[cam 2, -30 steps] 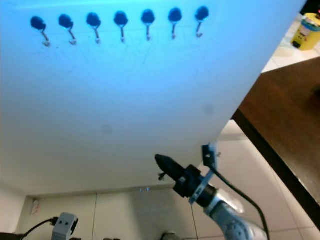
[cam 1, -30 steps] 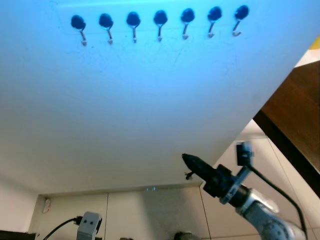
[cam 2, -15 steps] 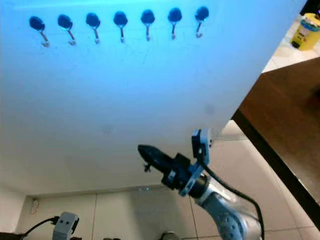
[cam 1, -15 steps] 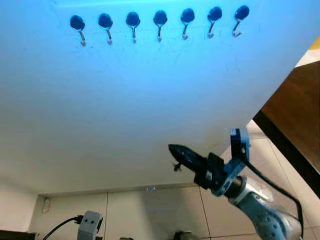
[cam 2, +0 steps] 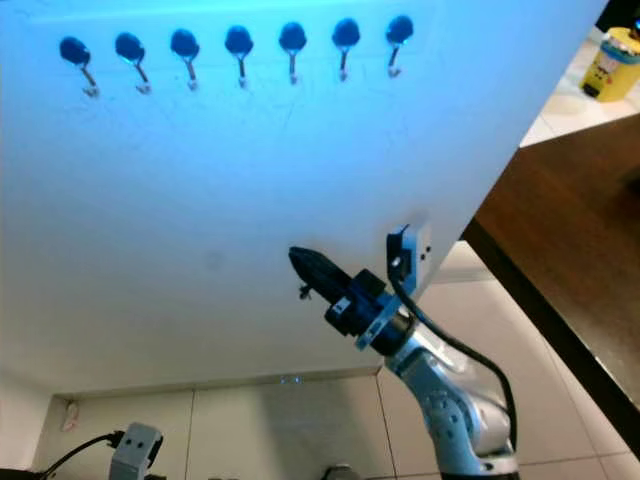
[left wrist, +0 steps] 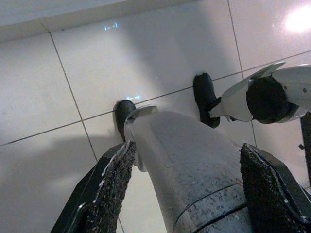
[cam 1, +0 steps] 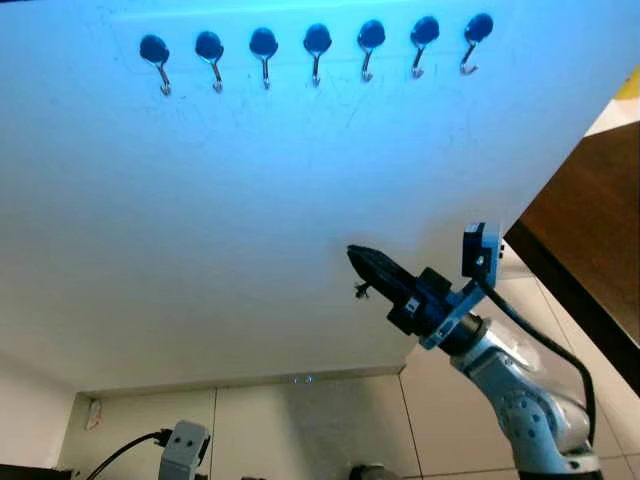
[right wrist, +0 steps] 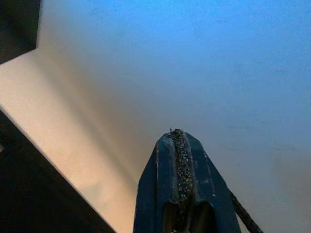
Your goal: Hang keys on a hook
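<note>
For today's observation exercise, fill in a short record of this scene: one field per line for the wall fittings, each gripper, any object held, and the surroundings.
Wall fittings: seven hooks in a row on a white wall, each on a dark round mount, all bare.
Right gripper: raised in front of the wall, well below the hooks, fingers pressed shut.
Held object: a small dark bit juts below the fingers; too small to confirm as keys.
Left gripper: hangs low, fingers apart, pointing at the tiled floor.
Surroundings: dark wooden surface to the robot's right, yellow container beyond it.
</note>
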### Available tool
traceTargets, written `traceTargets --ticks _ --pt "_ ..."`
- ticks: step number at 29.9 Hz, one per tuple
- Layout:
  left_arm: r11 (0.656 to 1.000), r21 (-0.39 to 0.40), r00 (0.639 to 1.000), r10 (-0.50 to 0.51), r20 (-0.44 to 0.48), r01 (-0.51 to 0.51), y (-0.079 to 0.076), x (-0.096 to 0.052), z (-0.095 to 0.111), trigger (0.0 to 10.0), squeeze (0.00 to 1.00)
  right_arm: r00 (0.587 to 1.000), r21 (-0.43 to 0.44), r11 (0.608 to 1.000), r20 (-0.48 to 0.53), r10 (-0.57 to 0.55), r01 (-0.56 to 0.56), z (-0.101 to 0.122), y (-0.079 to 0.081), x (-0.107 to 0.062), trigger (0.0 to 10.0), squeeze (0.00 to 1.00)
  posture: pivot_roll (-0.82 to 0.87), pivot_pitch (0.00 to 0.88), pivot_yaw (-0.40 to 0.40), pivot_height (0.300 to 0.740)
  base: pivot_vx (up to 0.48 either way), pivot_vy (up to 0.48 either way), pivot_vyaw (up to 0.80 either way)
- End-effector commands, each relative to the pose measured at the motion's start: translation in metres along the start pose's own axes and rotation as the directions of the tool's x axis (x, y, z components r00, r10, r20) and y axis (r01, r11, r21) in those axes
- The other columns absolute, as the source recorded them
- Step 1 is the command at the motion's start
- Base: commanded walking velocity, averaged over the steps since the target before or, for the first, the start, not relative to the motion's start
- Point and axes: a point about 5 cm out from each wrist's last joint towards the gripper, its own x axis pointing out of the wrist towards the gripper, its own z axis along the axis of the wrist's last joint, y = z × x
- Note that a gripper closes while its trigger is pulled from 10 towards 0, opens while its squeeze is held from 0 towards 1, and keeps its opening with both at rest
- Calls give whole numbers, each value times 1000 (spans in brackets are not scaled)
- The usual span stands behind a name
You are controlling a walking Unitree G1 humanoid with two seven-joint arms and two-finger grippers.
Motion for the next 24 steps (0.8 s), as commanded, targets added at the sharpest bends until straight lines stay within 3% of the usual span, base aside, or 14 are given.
traceTargets --ticks 1,3,5,8,11,13,16,17,24 --pt "1000 -30 996 -11 -86 8 -7 -2 -22 10000 0 993 -57 994 -54 -101 98 -6 -8 8 10000 0 -18 79 74 740 0 0 0" --pt "999 -40 996 0 -90 -3 -6 -3 -25 10000 0 979 -79 993 -190 71 -87 -21 13 7 10000 0 -27 81 70 740 0 0 0" --pt "999 -42 994 6 -105 -10 -6 -5 -30 10000 0 966 -188 972 -192 -175 139 -18 -12 14 10000 0 -28 91 69 740 0 0 0" --pt "999 -44 994 8 -110 -13 -5 -6 -32 10000 0 958 -255 959 -221 -184 125 -19 -15 13 10000 0 -28 91 69 740 0 0 0" --pt "999 -48 992 16 -126 -22 -4 -9 -39 10000 0 967 -263 964 -229 -110 47 -12 -10 13 10000 0 -22 92 76 740 0 0 0" --pt "998 -48 990 24 -141 -31 -2 -12 -43 10000 0 952 -323 945 -300 -57 -45 -12 -7 9 10000 0 -17 90 76 740 0 0 0" --pt "998 -48 989 32 -146 -39 -1 -13 -44 10000 0 950 -329 944 -297 -97 -6 -13 -13 9 10000 0 -15 94 73 740 0 0 0" --pt "998 -47 988 39 -148 -46 0 -13 -44 10000 0 929 -382 923 -326 -175 40 -17 -22 7 10000 0 -8 93 70 740 0 0 0" --pt "997 -44 987 50 -151 -57 2 -14 -45 10000 0 959 -314 947 -243 -149 67 -16 -17 12 10000 0 -13 97 75 740 0 0 0"
